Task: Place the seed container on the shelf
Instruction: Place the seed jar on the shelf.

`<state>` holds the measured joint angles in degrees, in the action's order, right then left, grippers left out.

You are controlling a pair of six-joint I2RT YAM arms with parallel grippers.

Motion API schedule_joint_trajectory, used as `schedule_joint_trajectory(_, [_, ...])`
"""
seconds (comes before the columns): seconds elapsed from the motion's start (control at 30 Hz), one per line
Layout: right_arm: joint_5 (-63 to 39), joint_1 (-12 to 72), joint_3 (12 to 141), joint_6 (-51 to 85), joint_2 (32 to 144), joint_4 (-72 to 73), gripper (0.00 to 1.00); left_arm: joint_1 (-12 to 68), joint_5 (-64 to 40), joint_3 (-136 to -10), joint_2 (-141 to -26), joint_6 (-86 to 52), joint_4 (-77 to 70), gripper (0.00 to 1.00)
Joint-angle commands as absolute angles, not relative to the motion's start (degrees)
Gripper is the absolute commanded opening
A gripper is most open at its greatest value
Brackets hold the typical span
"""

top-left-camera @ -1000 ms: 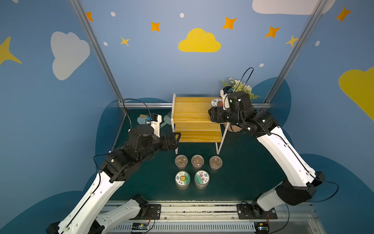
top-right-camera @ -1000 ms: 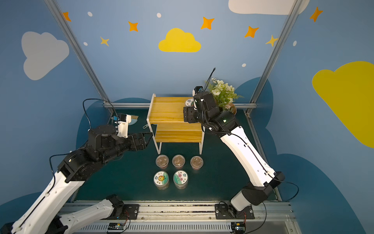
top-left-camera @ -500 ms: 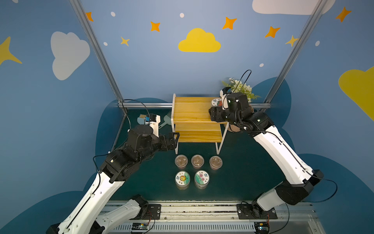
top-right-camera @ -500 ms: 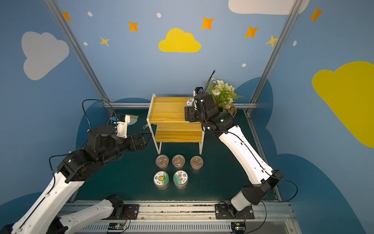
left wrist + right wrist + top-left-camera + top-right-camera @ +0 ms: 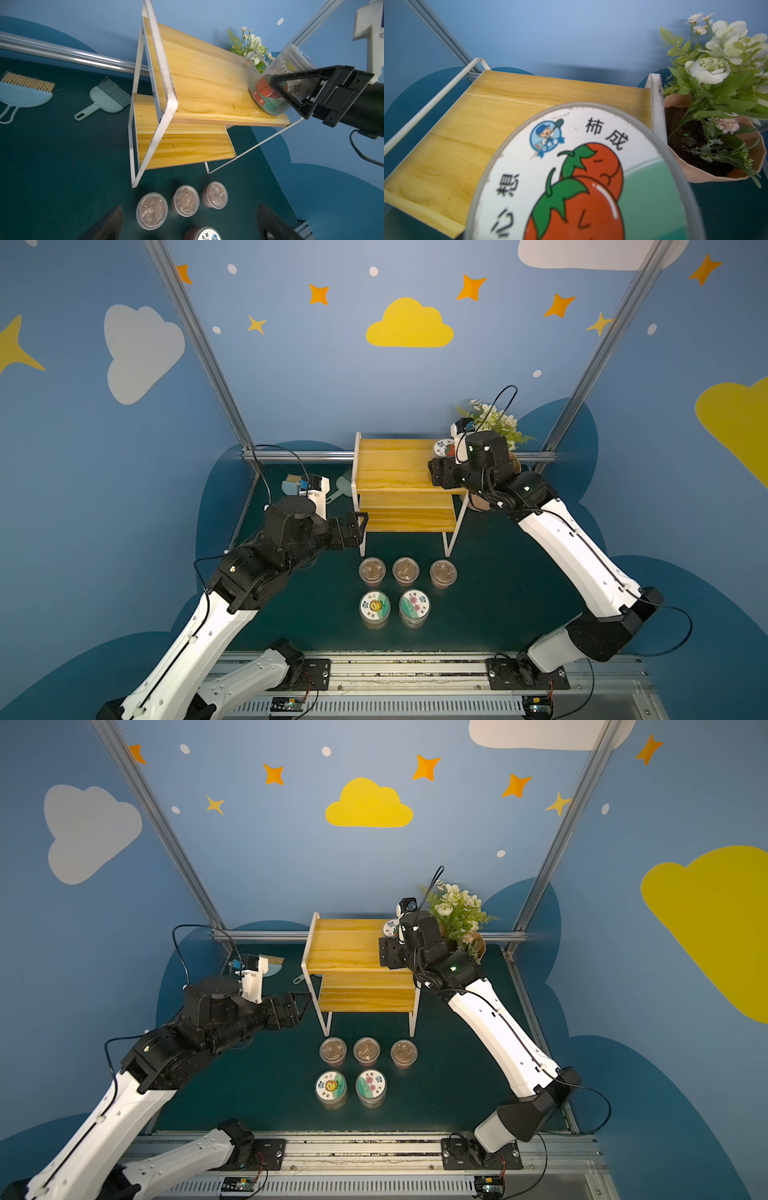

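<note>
We see the seed container [image 5: 577, 176] — a clear round tub with a tomato-printed lid — clamped in the right gripper [image 5: 441, 462], at one end of the smooth yellow top board [image 5: 508, 116] of the shelf [image 5: 162, 64], close by its white metal rail [image 5: 656, 99]; bare wood lies open ahead of the gripper. The left gripper [image 5: 360, 526], jaws wide apart, hovers beside the far end.

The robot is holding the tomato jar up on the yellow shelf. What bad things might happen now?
1. The tomato seed jar is at the very end of the shelf's top board, close to its front edge. If it is let go while not standing flat, it may tip off.
2. The right end effector is working right beside the flower pot. When the arm pulls away, it might bump the pot.
</note>
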<state>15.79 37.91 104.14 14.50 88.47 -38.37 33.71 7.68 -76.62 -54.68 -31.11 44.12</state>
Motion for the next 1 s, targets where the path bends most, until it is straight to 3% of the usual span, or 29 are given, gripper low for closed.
schedule_joint_trajectory(0.0, [15.88, 37.27, 104.05, 13.89, 88.24, -36.74, 0.76, 33.07, 6.97, -76.21, -54.40, -31.15, 44.38, 1.00])
schedule_joint_trajectory(0.03, [15.43, 37.18, 104.28, 13.85, 88.26, -36.80, 0.84, 32.71, 6.63, -76.02, -54.25, -31.35, 44.25, 1.00])
schedule_joint_trajectory(0.13, [14.55, 37.27, 104.52, 14.17, 87.72, -36.91, 0.91, 31.15, 4.79, -75.25, -53.67, -32.16, 43.78, 1.00])
schedule_joint_trajectory(0.63, [13.55, 38.63, 105.89, 13.39, 79.51, -38.72, 0.98, 22.71, -2.95, -76.60, -53.61, -31.80, 49.28, 1.00])
schedule_joint_trajectory(0.8, [24.29, 47.62, 96.05, 13.40, 71.28, -40.17, 0.98, 21.88, -6.63, -71.68, -51.36, -35.39, 49.52, 1.00])
schedule_joint_trajectory(0.97, [31.48, 59.94, 76.20, 20.31, 56.88, -38.33, 0.98, 21.96, -6.53, -63.18, -45.83, -39.22, 51.07, 1.00])
